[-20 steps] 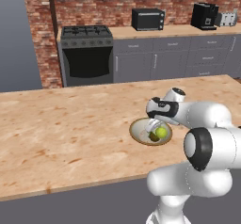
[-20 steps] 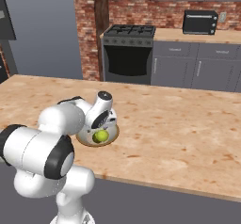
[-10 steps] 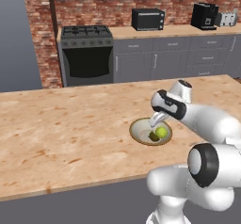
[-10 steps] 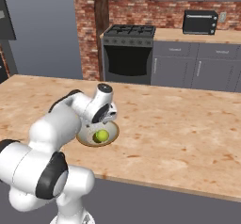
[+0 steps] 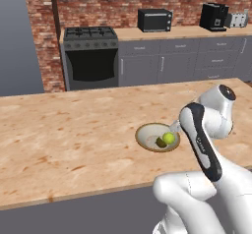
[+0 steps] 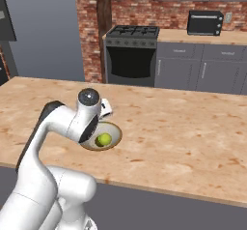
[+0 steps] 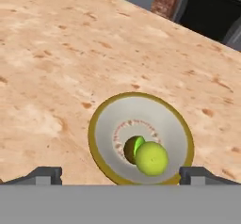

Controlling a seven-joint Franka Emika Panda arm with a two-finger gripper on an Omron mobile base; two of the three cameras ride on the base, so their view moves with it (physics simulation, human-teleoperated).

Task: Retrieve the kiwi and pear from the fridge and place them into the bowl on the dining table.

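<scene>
Since the earlier frames the arm has lifted and drawn back from the bowl (image 7: pixel 141 140), so the hand now hangs above it with its jaws spread wide and nothing between them; the gripper (image 7: pixel 120 173) looks obliquely down at the fruit. The pear (image 7: pixel 151 158) lies inside the bowl, touching the kiwi (image 7: pixel 131 148), which sits partly tucked under it near the bowl's middle. Both fruits also show together from the left base view, pear (image 5: pixel 169 138) beside kiwi (image 5: pixel 160 142). The bowl rests on the dining table (image 5: pixel 74 130), toward the robot's edge of it. Beyond stand the stove (image 5: pixel 91 56) and the grey wall counters (image 5: pixel 197 56). Judging by how things lie, both fruits are delivered and the task looks finished; all that seems left is for the arm to clear away.
</scene>
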